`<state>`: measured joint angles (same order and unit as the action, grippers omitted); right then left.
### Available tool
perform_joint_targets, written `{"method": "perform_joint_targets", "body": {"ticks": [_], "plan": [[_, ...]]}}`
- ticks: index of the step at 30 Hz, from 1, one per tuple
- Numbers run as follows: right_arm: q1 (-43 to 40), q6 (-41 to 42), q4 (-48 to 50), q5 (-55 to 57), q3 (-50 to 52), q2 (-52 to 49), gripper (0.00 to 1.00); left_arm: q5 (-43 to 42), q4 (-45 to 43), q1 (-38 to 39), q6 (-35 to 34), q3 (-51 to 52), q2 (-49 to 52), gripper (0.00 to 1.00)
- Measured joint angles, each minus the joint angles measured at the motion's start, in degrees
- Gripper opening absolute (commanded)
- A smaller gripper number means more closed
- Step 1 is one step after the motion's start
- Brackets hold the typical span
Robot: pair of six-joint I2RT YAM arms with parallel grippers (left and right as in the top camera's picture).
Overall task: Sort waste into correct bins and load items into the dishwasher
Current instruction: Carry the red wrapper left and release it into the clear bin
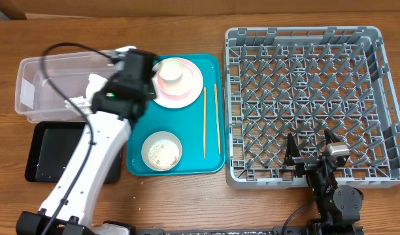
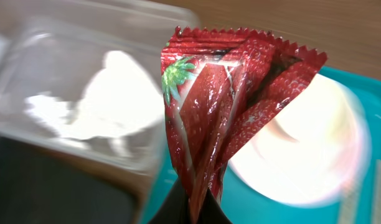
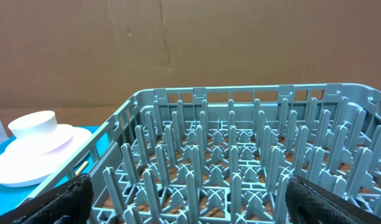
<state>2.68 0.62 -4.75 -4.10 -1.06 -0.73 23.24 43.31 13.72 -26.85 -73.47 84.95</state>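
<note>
Right now my left fingers are clamped on the red snack wrapper, which stands upright. From it, the clear tub with its napkin lies at ten o'clock and the pink plate at three. My right fingers stand apart over the grey rack's six o'clock edge.

Table, contents:
- Dish rack: right side.
- Serving tray: centre, just left of the rack.
  - Plate: far end, bowl on it.
  - Second bowl: near-left corner, rice inside.
  - Chopsticks: lengthwise along the right edge.
- Tub: left side, napkin inside.
- Shallow tray: just before the tub.
- Snack wrapper: aloft between tub and plate.
</note>
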Motion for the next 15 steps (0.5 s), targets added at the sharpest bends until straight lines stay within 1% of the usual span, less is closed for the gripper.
{"method": "perform_joint_targets", "body": {"ticks": [4,6,9,10,12,14,15], "plan": [[0.0,0.0,0.0,0.0,0.0,0.0,1.0,0.6,-0.1,-8.1,0.0,0.0,1.1,0.04],[0.0,0.0,0.0,0.0,0.0,0.0,1.0,0.5,-1.6,-12.1,0.0,0.0,2.8,0.04],[0.0,0.0,0.0,0.0,0.0,0.0,1.0,-0.8,-4.1,-16.2,-0.1,0.0,6.3,0.04],[0.0,0.0,0.1,0.0,0.0,0.0,1.0,-1.3,-5.0,-17.2,0.0,0.0,7.5,0.07],[0.0,0.0,0.0,0.0,0.0,0.0,1.0,-2.4,-6.5,-19.1,-0.1,0.0,10.3,0.21],[0.0,0.0,0.0,0.0,0.0,0.0,1.0,-3.7,-8.0,-20.7,-0.3,0.0,12.8,0.43],[0.0,0.0,0.0,0.0,0.0,0.0,1.0,-4.3,-8.6,-21.3,-0.1,0.0,13.8,0.58]]}}
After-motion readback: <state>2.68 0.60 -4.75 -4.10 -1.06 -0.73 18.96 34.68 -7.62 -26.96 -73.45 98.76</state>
